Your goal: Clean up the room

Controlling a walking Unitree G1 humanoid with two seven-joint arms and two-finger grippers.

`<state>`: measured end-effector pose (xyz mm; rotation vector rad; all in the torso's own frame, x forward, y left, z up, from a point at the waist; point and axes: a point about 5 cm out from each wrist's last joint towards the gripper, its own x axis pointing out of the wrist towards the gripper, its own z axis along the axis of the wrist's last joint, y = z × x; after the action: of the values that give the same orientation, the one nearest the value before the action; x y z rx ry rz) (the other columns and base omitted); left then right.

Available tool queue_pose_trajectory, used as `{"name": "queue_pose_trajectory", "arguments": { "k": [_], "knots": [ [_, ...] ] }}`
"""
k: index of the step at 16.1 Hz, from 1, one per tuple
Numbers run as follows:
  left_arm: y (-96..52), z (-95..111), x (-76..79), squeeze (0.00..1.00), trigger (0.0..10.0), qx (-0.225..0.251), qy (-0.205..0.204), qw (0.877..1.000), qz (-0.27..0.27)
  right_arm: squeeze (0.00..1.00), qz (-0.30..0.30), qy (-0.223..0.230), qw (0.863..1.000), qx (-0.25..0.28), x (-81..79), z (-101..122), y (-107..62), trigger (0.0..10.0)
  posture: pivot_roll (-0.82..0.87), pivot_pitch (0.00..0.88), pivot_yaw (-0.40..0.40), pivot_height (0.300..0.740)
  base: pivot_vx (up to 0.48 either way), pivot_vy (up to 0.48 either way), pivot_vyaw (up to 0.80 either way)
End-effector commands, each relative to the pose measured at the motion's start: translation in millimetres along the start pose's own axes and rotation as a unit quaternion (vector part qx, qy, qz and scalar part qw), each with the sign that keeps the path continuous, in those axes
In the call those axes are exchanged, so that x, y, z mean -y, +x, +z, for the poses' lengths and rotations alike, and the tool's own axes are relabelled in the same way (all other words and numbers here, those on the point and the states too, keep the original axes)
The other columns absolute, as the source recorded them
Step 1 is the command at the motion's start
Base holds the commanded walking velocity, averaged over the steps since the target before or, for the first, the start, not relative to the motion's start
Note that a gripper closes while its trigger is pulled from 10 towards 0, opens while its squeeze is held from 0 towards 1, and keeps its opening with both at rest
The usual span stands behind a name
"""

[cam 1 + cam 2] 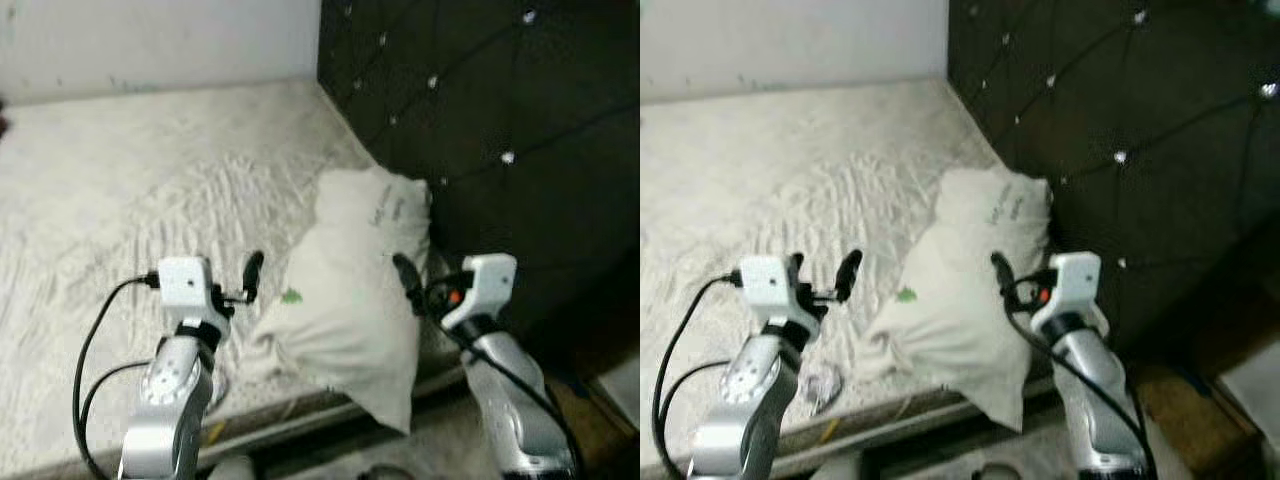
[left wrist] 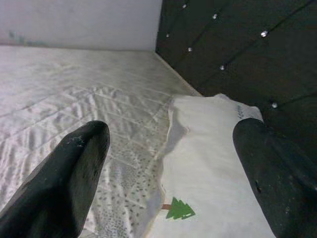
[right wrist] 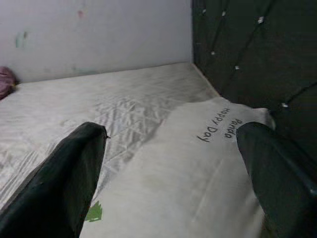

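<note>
- A bare mattress is seen against a dark padded headboard.
- Both the left gripper and right gripper are held open, flanking the pillow.
- The pillow lies beside the headboard, overhanging the mattress edge.
- Grasping seems pending; closing in on the pillow is judged next.

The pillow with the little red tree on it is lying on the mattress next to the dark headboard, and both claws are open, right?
Almost. The little tree on the pillow is green, not red; the left wrist view shows it clearly. The rest holds: the pillow lies on the mattress next to the dark headboard, and the left claw and right claw are both open.
</note>
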<state>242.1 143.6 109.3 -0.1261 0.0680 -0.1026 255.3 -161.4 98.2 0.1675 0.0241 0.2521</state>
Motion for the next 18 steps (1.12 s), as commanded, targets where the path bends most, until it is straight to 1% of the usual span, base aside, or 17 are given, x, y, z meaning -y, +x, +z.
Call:
{"name": "queue_pose_trajectory", "arguments": {
  "k": [1, 13, 14, 18],
  "knots": [
    [-1.2, 0.9, -9.6, 0.00, 10.0, -0.004, 0.002, 1.000, 0.021, 0.00, 0.007, 0.006, 1.000, 0.002, -6.5, 0.8, 3.1, 10.0, 0.01, 0.023, -0.073, 0.740, 0.000, 0.480, 0.00],
    [-0.6, 2.5, -10.1, 0.00, 10.0, 0.001, -0.002, 1.000, 0.021, 0.00, 0.003, 0.008, 1.000, -0.001, -5.7, 0.0, 3.6, 10.0, 0.01, 0.024, -0.070, 0.740, 0.000, 0.480, 0.00],
    [-0.3, 3.8, -10.4, 0.00, 10.0, 0.008, 0.001, 1.000, 0.022, 0.00, 0.006, 0.004, 1.000, -0.001, -6.6, 0.3, 3.9, 10.0, 0.02, 0.025, -0.070, 0.740, 0.000, 0.480, 0.55],
    [0.0, 5.9, -7.9, 0.00, 10.0, 0.016, 0.017, 1.000, 0.016, 0.00, 0.006, 0.003, 1.000, 0.000, -7.0, -0.1, 4.4, 10.0, 0.02, 0.023, -0.069, 0.740, 0.000, 0.000, 0.80]
  ]
}}
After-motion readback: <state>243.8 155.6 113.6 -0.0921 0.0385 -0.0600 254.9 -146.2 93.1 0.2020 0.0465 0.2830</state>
